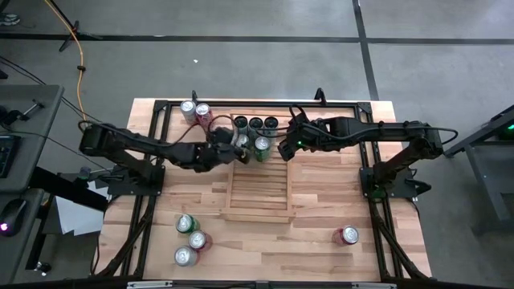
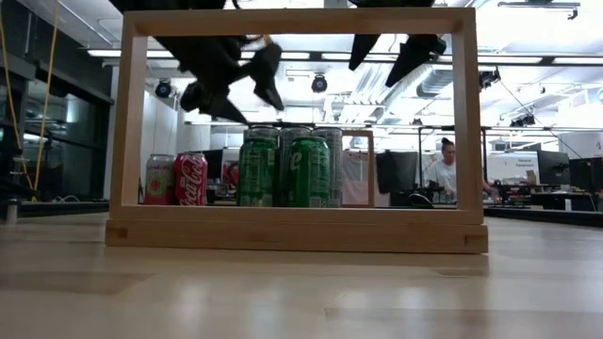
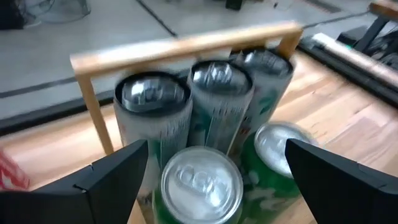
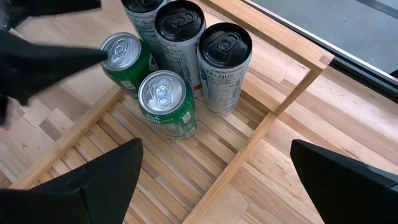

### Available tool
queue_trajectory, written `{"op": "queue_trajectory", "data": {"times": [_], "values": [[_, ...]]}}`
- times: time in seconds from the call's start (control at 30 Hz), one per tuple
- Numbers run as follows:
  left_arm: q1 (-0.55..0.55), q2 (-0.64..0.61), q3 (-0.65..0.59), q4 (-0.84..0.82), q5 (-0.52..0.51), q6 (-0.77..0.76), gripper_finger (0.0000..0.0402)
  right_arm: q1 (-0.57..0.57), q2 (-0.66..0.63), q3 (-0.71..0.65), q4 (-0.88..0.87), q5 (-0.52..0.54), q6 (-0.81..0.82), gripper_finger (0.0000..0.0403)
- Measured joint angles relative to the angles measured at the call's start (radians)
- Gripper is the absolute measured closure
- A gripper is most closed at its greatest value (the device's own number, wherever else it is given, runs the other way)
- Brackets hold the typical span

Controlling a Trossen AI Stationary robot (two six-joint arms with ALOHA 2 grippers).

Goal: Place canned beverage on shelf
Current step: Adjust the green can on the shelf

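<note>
My left tool (image 1: 238, 150) is spread apart above the green can (image 3: 202, 186) standing on the shelf (image 1: 257, 201); my right tool (image 1: 283, 149) hangs open nearby.

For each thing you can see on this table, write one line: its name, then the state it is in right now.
left gripper: open, over a green can at the shelf's far end
right gripper: open, holding nothing
shelf: flat on the table, near part bare
three tall cans: upright, in a row at the shelf's far end
two green cans: upright on the shelf
loose cans: off the shelf
</note>
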State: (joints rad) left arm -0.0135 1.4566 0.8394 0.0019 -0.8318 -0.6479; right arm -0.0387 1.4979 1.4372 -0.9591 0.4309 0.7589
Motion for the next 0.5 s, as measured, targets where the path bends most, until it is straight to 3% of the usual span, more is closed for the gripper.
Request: {"op": "queue_trajectory", "data": {"times": [0.17,0.4,0.5], "values": [[-0.004,-0.122,0.0,0.001,0.013,0.077,0.003,0.0,0.0,0.0,0.0,-0.011,-0.022,0.0009],[-0.045,-0.399,0.0,0.001,0.021,0.242,0.0028,0.0,0.003,0.0,0.005,-0.158,-0.137,0.0009],[-0.061,-0.505,0.0,0.001,0.021,0.312,0.003,0.012,0.026,0.0,0.001,-0.142,-0.192,0.0009]]}}
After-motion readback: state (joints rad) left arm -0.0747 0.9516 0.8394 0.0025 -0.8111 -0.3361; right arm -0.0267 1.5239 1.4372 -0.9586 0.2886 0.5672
